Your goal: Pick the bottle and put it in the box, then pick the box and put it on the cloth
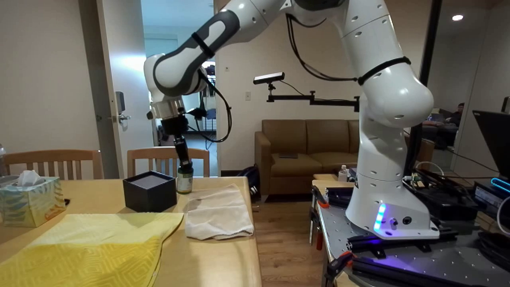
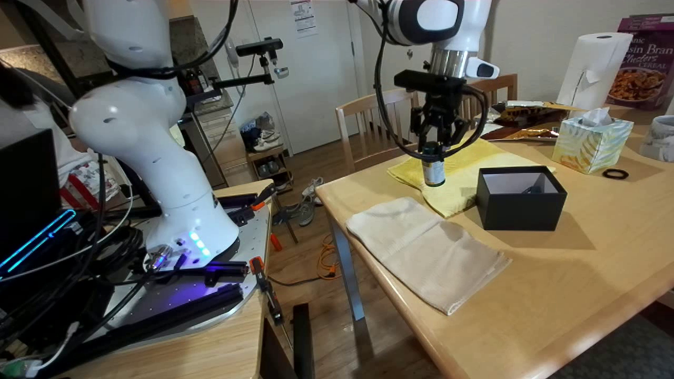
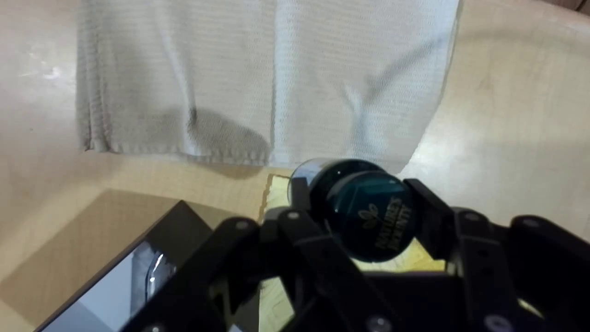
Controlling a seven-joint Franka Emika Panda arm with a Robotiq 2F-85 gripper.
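Observation:
My gripper point(image 3: 362, 205) is shut on the bottle point(image 3: 373, 221), its pads on either side of the dark green cap. In an exterior view the bottle point(image 2: 434, 173) hangs upright and appears to be above the table. The black box point(image 2: 518, 210) stands open-topped on the table beside it, with something dark and shiny inside that I cannot make out. In the wrist view part of the box point(image 3: 182, 233) shows at lower left, partly covered by the gripper. The cream cloth point(image 3: 258, 83) lies flat near the table edge, with the bottle close to its border.
A larger yellow cloth point(image 1: 95, 255) spreads over the table near the box. A tissue box point(image 2: 592, 139) and a black ring point(image 2: 615, 173) sit farther along. Paper towels point(image 2: 595, 71), a cereal box point(image 2: 642, 68) and wooden chairs point(image 1: 167, 155) are around the table.

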